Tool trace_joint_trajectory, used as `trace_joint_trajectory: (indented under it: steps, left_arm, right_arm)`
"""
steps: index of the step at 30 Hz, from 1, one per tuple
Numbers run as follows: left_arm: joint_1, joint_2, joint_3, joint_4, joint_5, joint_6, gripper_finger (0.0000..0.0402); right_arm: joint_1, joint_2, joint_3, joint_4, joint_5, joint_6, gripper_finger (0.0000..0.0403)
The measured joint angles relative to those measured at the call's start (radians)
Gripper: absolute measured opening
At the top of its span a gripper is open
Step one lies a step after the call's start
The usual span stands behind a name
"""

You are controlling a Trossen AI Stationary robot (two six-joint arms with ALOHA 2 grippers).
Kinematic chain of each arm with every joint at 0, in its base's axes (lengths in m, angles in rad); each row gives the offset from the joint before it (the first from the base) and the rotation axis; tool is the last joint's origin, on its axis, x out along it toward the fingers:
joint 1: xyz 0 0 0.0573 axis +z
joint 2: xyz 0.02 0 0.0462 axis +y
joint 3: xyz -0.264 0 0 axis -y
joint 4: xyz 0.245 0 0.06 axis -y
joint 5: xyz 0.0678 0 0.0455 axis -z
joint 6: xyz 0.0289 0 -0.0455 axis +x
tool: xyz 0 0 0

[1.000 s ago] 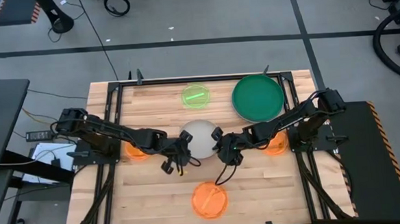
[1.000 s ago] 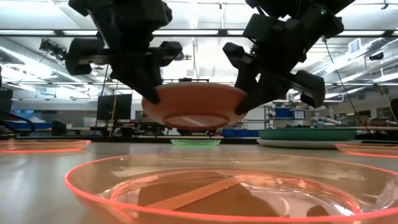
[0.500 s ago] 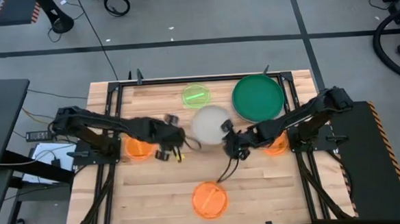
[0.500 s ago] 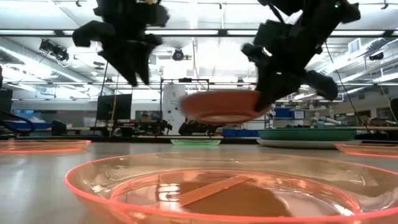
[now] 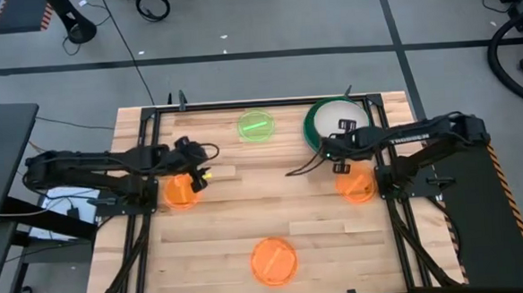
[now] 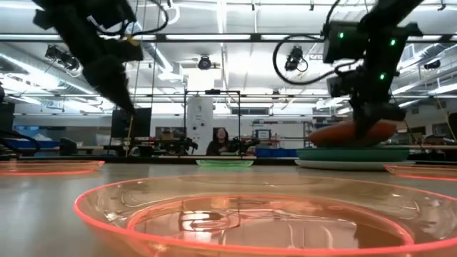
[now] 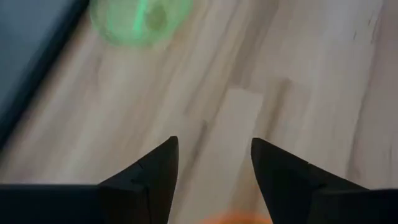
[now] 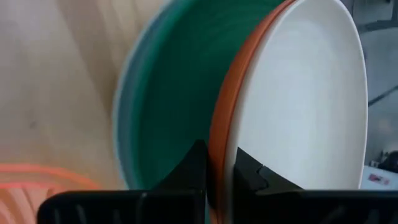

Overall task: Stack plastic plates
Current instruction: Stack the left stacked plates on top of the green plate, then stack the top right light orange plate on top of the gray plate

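- Stacking in progress: the beige plate (image 5: 343, 117), with a red-orange plate (image 8: 219, 149) nested directly under it, is held over the dark green plate (image 5: 315, 128) at the table's far right corner; in the low view the pair hangs just above the green rim, not yet resting on it.
- The right gripper (image 5: 335, 148) pinches the near rim of the nested pair; the right wrist view shows one finger on each face of the rim, pressed together on it.
- The green plate appears to sit on a light-blue plate, whose edge (image 8: 122, 118) shows in the right wrist view.
- To do this step well, judged from these views: centre the pair over the green plate, level it, and lower until the underside seats before letting go; a tilted or early release could let it slide off toward the table edge.
- The left gripper (image 7: 213, 163) hovers over the left side of the wooden table (image 5: 238, 215), fingers spread and holding nothing, just above a small orange plate (image 5: 180, 192).
- The other small plates lie well apart: a neon-green plate (image 5: 257, 125) at the far edge, an orange plate (image 5: 356, 187) beneath the right arm, and a third orange plate (image 5: 274, 260) at the near edge.
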Motion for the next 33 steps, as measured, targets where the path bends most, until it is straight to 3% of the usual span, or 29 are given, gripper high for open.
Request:
trace_joint_trajectory:
  steps: [5,11,17,24,27,31,33]
  left_arm:
    - [-0.093,-0.003,-0.020,-0.012,0.000,-0.099,0.0206]
    - [-0.211,-0.003,-0.020,0.049,-0.022,-0.171,0.0206]
    - [-0.286,-0.003,-0.020,0.071,-0.098,-0.232,0.0206]
    - [-0.327,-0.002,-0.020,0.081,-0.111,-0.279,0.0206]
    - [-0.327,-0.002,-0.020,0.145,-0.220,-0.299,0.0206]
    - [-0.326,-0.002,-0.020,0.245,-0.289,-0.280,0.0206]
    - [-0.325,-0.002,-0.020,0.285,-0.290,-0.253,0.0206]
  right_arm:
    - [-0.053,0.016,-0.057,0.144,-0.026,-0.078,0.0037]
    - [-0.092,0.052,-0.061,0.127,-0.059,-0.102,0.0040]
    - [-0.088,0.065,-0.055,0.102,-0.025,-0.086,0.0129]
    - [-0.038,0.024,0.081,-0.096,-0.066,0.031,0.0227]
    - [0.009,0.017,0.156,-0.196,-0.124,0.241,0.0245]
    - [0.119,0.018,0.195,-0.237,-0.359,0.762,0.0246]
    - [0.212,0.021,0.187,-0.236,-0.450,0.944,0.0241]
